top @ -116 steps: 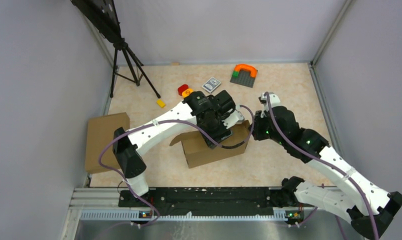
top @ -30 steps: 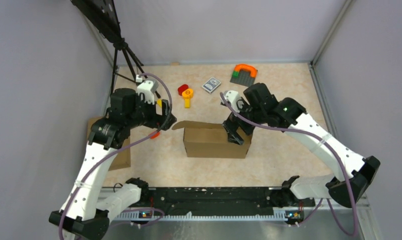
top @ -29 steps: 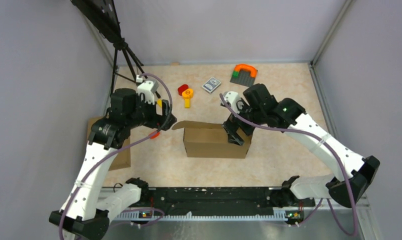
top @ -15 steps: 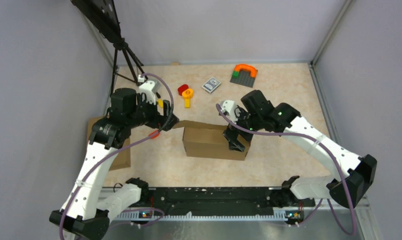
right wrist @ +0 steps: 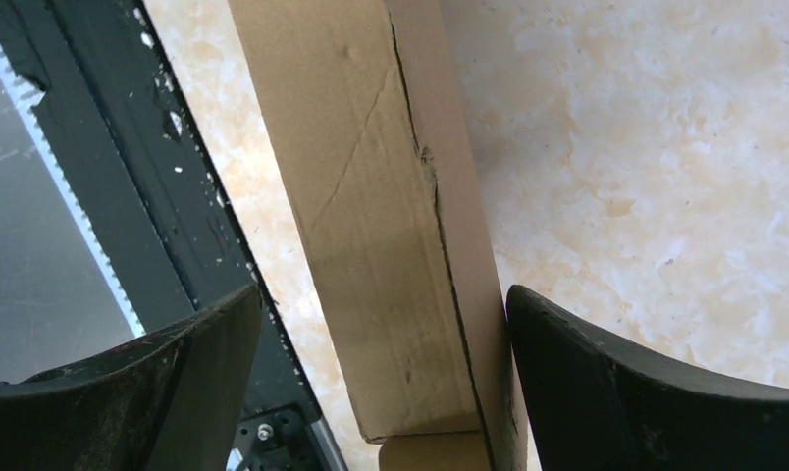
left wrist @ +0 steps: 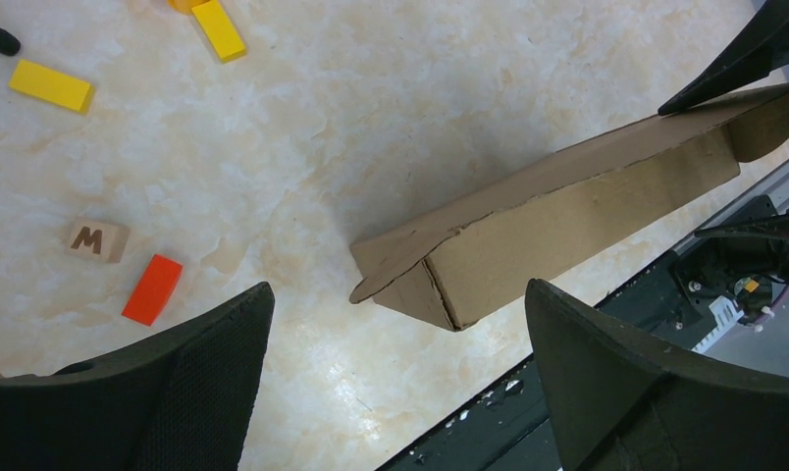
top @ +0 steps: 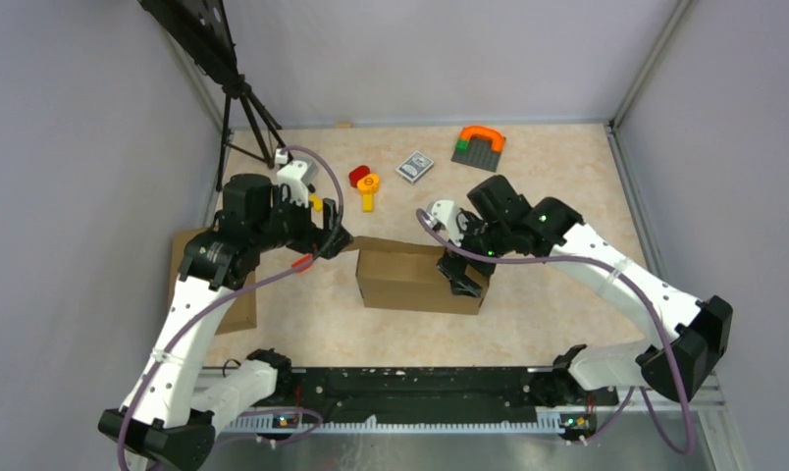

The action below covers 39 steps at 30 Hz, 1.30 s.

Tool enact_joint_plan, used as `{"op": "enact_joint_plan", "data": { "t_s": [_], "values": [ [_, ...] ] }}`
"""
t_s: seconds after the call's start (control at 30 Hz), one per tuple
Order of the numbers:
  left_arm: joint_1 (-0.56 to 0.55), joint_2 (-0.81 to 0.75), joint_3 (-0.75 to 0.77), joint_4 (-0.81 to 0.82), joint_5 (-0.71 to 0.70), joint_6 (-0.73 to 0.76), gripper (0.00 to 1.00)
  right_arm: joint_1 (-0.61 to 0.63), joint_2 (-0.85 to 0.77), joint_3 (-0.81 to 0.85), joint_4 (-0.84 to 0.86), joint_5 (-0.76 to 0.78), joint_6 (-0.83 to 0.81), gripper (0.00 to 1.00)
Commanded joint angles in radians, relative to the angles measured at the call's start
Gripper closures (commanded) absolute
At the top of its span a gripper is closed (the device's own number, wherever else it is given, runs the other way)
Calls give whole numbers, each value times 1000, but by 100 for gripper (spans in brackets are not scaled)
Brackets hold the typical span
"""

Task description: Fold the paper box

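Observation:
The paper box (top: 410, 280) stands mid-table as a shallow brown carton, its top flap lying nearly flat with a rounded tab (left wrist: 381, 280) sticking out at the left end. My left gripper (top: 334, 240) hovers open at that left end; in the left wrist view the box corner (left wrist: 440, 294) shows between the fingertips, touching neither. My right gripper (top: 461, 277) is open and straddles the right end of the box (right wrist: 371, 196). Its right finger (right wrist: 606, 383) rests against the box's side. The left finger (right wrist: 165, 383) stands off it.
Another brown box (top: 206, 257) lies at the left, partly under my left arm. Yellow blocks (left wrist: 52, 85), a wooden M block (left wrist: 96, 238) and an orange block (left wrist: 153, 288) lie near the left gripper. A card deck (top: 415, 165), a green plate with orange arch (top: 480, 145) and a tripod (top: 248, 118) stand farther back. The black rail (top: 440, 385) runs along the front.
My left gripper moved left to the box's left flap, which dropped flatter. My right gripper slid lower and left over the box's right end, and the box shifted slightly left.

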Motion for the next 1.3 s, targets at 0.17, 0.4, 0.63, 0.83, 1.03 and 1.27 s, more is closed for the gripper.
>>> {"op": "enact_joint_plan", "data": {
  "t_s": [0.17, 0.4, 0.63, 0.83, 1.03, 1.27],
  "values": [
    [5, 6, 3, 53, -12, -6, 3, 16, 14, 66, -66, -26, -182, 8],
    [5, 5, -2, 58, -14, -10, 3, 16, 18, 56, -88, 6, -250, 7],
    [4, 5, -2, 57, -20, -15, 3, 16, 56, 82, -123, 21, -310, 11],
    [4, 1, -3, 51, -30, -14, 3, 22, 118, 119, -157, 51, -314, 15],
    [4, -1, -4, 36, -35, -10, 3, 34, 126, 120, -162, 78, -312, 18],
    [4, -11, -18, 32, -49, -1, 3, 41, 116, 110, -151, 85, -309, 31]
  ]
}}
